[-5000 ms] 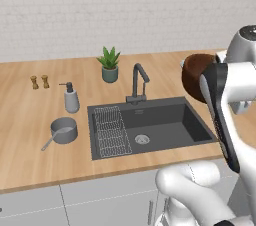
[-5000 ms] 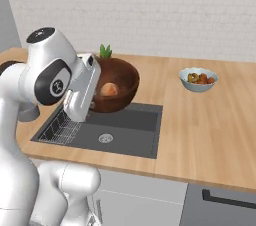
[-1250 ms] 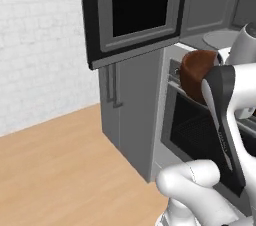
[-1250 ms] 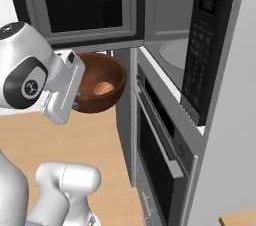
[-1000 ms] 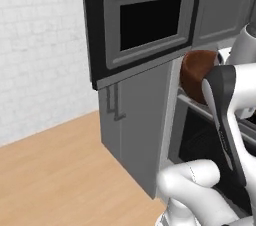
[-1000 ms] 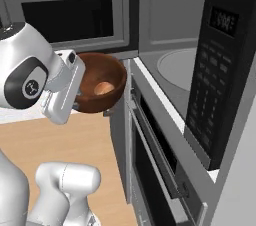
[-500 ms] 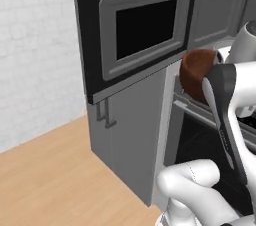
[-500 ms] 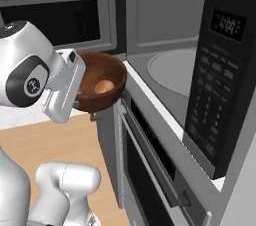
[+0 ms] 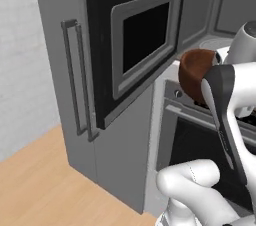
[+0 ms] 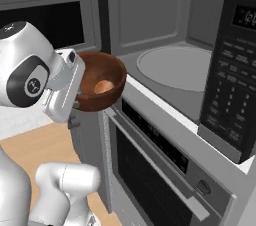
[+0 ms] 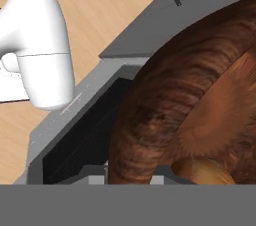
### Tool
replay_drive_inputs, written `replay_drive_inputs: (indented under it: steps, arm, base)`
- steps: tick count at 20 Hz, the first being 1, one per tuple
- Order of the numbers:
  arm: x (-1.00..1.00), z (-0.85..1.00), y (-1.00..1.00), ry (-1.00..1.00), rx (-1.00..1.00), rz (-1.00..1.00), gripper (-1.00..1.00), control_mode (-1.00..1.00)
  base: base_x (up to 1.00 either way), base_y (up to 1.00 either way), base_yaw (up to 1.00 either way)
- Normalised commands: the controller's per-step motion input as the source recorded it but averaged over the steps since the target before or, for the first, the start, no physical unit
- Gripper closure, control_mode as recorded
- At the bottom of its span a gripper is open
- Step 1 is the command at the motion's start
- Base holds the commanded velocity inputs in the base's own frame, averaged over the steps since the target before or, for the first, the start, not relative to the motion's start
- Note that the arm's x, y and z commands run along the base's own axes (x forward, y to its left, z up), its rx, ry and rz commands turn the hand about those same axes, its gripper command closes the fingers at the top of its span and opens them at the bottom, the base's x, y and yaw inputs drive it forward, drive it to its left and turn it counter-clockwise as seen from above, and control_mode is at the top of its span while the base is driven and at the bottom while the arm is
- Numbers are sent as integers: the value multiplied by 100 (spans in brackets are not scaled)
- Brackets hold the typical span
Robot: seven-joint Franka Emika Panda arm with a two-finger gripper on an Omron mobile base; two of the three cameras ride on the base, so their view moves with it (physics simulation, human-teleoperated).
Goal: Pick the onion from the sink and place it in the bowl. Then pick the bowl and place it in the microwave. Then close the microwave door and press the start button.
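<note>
My gripper (image 10: 78, 99) is shut on the rim of the dark reddish-brown bowl (image 10: 116, 76), holding it upright in the air. The orange-brown onion (image 10: 103, 87) lies inside the bowl. The bowl (image 9: 194, 71) hangs just in front of the open microwave (image 10: 165, 25), left of its pale turntable plate (image 10: 175, 67) and about level with the cavity floor. The microwave door (image 9: 135, 45) stands swung wide open to the left. In the hand view the bowl (image 11: 170, 100) is close up, with the onion (image 11: 205, 172) at its bottom. The sink is out of view.
The microwave's black control panel (image 10: 230, 85) with buttons is to the right of the cavity. An oven (image 10: 155, 170) with a dark glass front sits below it. A tall grey cabinet (image 9: 55, 70) with bar handles stands left, over a wood floor (image 9: 35, 185).
The whole picture has shifted as the base drove closer; the microwave and oven now look larger and nearer. The bowl with the onion stays held in the gripper.
</note>
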Motion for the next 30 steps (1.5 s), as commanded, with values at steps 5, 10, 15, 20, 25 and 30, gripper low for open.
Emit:
replay_drive_inputs:
  steps: [5,10,15,20,25,30]
  arm:
    - [0,0,0,0,0,0,100,100]
    - [0,0,0,0,0,0,100,100]
    - [0,0,0,0,0,0,100,100]
    - [0,0,0,0,0,0,100,100]
    - [0,0,0,0,0,0,100,100]
    - [0,0,0,0,0,0,100,100]
  base:
    - [8,-23,-47]
    - [-18,-47,-26]
    - [-19,-48,-15]
    - [0,-59,0]
    - [-6,-61,-22]
    - [-1,-53,-34]
